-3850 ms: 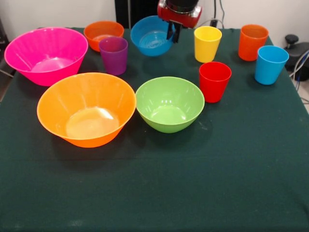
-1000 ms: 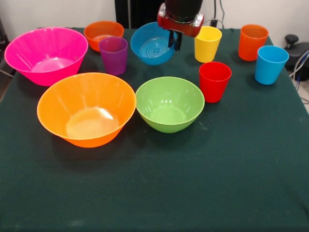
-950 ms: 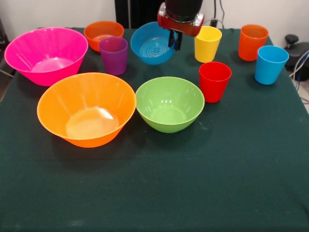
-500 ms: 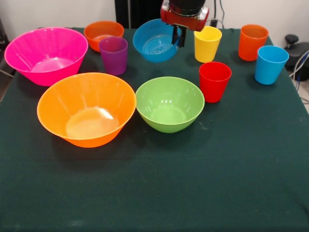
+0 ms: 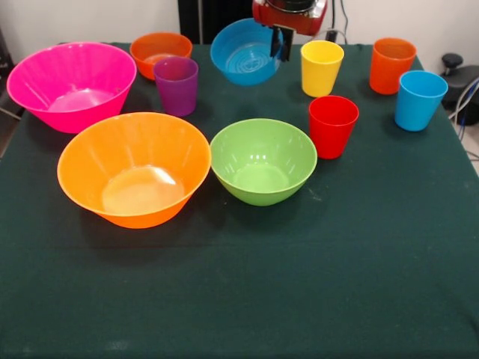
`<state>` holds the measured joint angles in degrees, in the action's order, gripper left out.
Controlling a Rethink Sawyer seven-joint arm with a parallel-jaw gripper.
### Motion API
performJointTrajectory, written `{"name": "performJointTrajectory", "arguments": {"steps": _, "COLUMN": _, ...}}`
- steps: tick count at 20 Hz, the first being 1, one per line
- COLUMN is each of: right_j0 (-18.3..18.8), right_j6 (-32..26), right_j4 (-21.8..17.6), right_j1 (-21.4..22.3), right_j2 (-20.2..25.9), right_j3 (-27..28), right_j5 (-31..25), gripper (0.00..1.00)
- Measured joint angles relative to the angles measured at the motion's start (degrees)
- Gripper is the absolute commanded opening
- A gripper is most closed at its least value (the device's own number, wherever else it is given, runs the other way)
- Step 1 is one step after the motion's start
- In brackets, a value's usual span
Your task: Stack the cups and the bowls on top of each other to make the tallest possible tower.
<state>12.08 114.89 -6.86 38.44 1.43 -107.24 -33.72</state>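
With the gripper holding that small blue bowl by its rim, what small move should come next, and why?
Probably carry it onward toward a base. The gripper pinches the rim of the small blue plastic bowl, which hangs tilted at the table's far side. No tower exists yet: the medium green plastic bowl and large orange plastic bowl sit apart, upright.

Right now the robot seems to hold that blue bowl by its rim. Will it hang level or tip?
Probably tip: the gripper pinches the blue bowl at one edge only, and its mouth already tilts toward the camera. It looks like thin, glossy plastic, so likely light, stiff enough to keep its shape, but perhaps slippery in the grip.
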Motion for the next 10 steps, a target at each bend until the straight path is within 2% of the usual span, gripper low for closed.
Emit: {"name": "performJointTrajectory", "arguments": {"steps": 10, "right_j0": 0.54, "right_j6": 0.0, "right_j4": 0.0, "right_j1": 0.88, "right_j2": 0.32, "right_j3": -3.34, "right_j5": 0.01, "gripper": 0.0}}
